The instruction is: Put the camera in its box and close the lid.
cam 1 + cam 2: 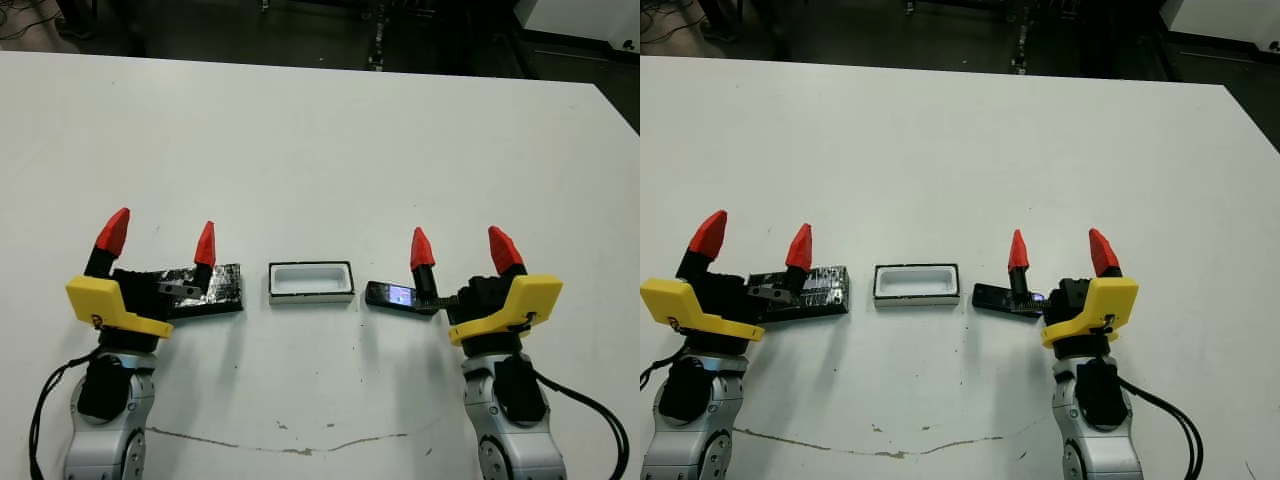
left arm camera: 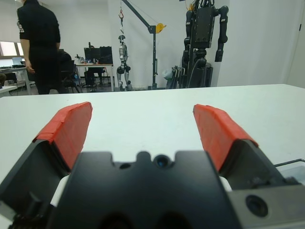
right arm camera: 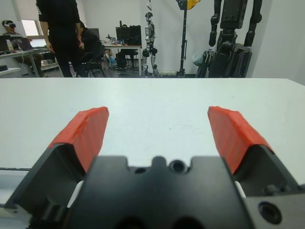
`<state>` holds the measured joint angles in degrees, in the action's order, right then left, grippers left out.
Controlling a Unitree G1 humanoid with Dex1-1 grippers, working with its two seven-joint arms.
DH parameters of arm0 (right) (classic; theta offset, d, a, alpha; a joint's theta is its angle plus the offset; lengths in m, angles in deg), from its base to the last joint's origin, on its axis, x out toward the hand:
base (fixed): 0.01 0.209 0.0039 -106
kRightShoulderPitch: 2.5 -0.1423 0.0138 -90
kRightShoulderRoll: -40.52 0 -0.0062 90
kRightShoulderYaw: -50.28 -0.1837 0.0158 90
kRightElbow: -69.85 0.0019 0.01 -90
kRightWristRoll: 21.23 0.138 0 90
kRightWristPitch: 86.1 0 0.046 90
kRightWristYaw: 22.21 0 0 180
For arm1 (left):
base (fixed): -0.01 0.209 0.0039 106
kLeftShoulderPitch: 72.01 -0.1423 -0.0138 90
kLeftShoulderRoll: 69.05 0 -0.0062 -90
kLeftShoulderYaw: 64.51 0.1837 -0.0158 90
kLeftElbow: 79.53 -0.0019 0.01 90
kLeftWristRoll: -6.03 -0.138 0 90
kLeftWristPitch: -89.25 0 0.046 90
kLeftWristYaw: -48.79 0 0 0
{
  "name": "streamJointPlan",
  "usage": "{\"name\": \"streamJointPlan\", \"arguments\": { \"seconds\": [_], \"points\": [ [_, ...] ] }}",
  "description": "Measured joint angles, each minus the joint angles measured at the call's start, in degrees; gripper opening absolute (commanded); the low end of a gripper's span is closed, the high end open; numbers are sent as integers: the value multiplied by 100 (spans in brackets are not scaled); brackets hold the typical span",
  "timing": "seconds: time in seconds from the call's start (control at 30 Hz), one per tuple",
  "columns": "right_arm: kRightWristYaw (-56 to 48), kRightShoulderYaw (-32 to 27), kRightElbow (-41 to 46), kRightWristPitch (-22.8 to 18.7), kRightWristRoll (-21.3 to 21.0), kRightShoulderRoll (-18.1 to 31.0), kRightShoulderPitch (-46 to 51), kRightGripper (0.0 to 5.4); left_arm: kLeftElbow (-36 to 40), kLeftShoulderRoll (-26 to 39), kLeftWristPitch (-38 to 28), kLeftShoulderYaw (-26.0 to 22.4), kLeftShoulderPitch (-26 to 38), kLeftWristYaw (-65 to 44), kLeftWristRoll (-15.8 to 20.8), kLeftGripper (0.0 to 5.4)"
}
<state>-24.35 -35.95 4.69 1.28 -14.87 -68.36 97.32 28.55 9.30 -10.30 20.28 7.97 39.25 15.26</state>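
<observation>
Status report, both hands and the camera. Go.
Left hand open, empty, over the lid. Right hand open, empty, beside the camera. Camera on the table, right of the box; box open, empty. Nothing in the way.

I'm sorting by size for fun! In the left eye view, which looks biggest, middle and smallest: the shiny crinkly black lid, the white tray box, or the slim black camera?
1. White tray box with black rim.
2. Slim black bar camera.
Shiny crinkly black lid: partly hidden by the left gripper, so unranked.
</observation>
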Motion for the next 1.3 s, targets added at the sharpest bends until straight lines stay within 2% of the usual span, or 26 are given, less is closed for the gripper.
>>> {"name": "streamJointPlan", "arguments": {
  "seconds": [0.37, 0.5, 0.7, 0.9, 1.03, 1.13, 1.3],
  "points": [
    [-73, -15, -98, 30, 53, 19, 1, 538, -43, -16, 60, 75, 0, 56, -19, 540],
    [-360, -142, -97, 27, 220, 216, -40, 538, -44, -16, 60, 80, 0, 57, -17, 540],
    [-1663, -829, -112, -12, 1074, 1372, -577, 538, -47, -18, 58, 90, 0, 73, -43, 540],
    [-3381, -1247, -551, -537, 1905, 2914, -1594, 538, -43, -41, 75, 119, -4, 99, -42, 540],
    [-4420, -1202, -1300, -727, 2073, 3629, -2446, 538, -28, -43, 91, 139, -9, 140, -57, 540],
    [-5070, -999, -1904, -890, 2118, 3838, -2947, 538, -10, -43, 103, 153, -11, 155, -63, 540],
    [-5980, -519, -2564, -931, 1955, 4000, -3555, 538, 15, -43, 131, 162, -11, 183, -55, 540]
  ]
}}
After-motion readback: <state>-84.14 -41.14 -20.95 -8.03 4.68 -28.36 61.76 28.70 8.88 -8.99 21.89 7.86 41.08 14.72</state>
